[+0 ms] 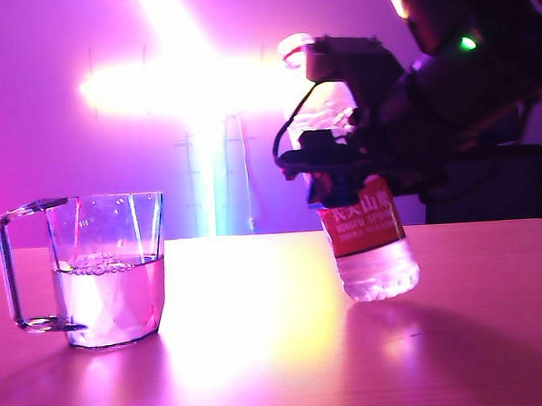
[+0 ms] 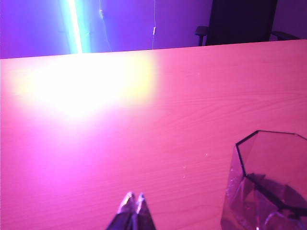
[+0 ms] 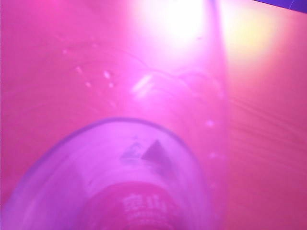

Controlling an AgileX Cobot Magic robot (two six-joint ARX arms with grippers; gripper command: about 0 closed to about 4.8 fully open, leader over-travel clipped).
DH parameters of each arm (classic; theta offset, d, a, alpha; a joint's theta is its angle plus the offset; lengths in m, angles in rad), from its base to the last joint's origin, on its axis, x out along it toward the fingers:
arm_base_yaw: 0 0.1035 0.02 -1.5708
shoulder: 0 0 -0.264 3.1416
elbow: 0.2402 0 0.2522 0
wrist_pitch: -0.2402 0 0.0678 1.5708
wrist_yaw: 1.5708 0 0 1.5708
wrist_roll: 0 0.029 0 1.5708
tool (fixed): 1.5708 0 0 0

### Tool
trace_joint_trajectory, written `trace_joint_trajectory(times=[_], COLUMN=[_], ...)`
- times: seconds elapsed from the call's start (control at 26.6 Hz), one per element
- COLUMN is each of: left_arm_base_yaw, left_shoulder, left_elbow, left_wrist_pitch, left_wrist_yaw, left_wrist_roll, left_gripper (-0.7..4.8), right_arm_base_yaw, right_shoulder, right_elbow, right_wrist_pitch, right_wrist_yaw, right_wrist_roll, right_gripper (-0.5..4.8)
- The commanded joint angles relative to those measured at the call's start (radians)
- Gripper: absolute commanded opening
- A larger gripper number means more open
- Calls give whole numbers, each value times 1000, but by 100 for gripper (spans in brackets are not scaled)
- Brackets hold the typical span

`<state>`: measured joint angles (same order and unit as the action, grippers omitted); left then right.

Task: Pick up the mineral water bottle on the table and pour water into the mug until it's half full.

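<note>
At the exterior view's right, the right gripper [image 1: 346, 154] pinches the tilted mineral water bottle [image 1: 364, 234] just above the surface [image 1: 279, 348]; released crooked it could topple, while the left gripper [image 2: 133, 205], pressed together, idles near the half-filled mug [image 1: 106, 266].

the mineral water bottle [image 3: 144, 143] fills most of the right wrist view, seen close up along its clear body, blurred. its red label with white characters [image 3: 139, 211] sits nearest the camera, and a dark triangular mark shows just beyond it. the table [image 3: 268, 120] runs alongside, pinkish-orange, with a bright glare patch. the right gripper itself is not visible here.
</note>
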<state>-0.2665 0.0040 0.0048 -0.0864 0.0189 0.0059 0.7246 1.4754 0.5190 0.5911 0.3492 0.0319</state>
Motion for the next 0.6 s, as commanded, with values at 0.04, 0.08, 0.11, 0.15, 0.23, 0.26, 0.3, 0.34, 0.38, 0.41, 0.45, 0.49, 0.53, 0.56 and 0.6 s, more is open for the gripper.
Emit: trace_joint_trajectory(times=[0.04, 0.08, 0.11, 0.15, 0.23, 0.26, 0.3, 0.34, 0.38, 0.41, 0.45, 0.49, 0.53, 0.56, 0.6], left_arm_base_yaw=[-1, -1, -1, -1, -1, -1, -1, -1, -1, -1, -1, -1, -1, -1, -1], left_shoulder=[2, 2, 2, 2, 2, 2, 2, 2, 2, 2, 2, 2, 2, 2, 2], left_elbow=[4, 4, 4, 4, 4, 4, 4, 4, 4, 4, 4, 4, 4, 4, 4], left_wrist_pitch=[13, 13, 13, 13, 13, 13, 13, 13, 13, 13, 13, 13, 13, 13, 13], left_wrist_yaw=[4, 4, 4, 4, 4, 4, 4, 3, 3, 4, 4, 4, 4, 4, 4], left_wrist_roll=[-3, -3, -3, -3, -3, -3, -3, -3, -3, -3, -3, -3, -3, -3, -3], left_gripper=[-2, -2, -2, -2, -2, -2, -2, -2, -2, -2, -2, -2, -2, -2, -2], right_arm_base_yaw=[-19, -24, -27, -34, -45, -46, -47, -47, -48, -47, -47, -47, -47, -47, -47], right_shoulder=[-8, -8, -8, -8, -8, -8, -8, -8, -8, -7, -7, -7, -7, -7, -7], right_elbow=[-54, -74, -93, -117, -168, -183, -201, -213, -225, -232, -238, -245, -249, -254, -258], right_wrist_pitch=[165, 200, 233, 272, 349, 369, 389, 402, 412, 414, 414, 414, 414, 415, 418], right_wrist_yaw=[-17, -16, -15, -16, -19, -19, -19, -19, -19, -20, -20, -20, -20, -20, -20], right_wrist_roll=[88, 100, 107, 113, 127, 127, 127, 127, 127, 127, 127, 127, 127, 127, 127], right_gripper=[260, 261, 260, 261, 261, 260, 261, 261, 261, 261, 261, 261, 262, 263, 265])
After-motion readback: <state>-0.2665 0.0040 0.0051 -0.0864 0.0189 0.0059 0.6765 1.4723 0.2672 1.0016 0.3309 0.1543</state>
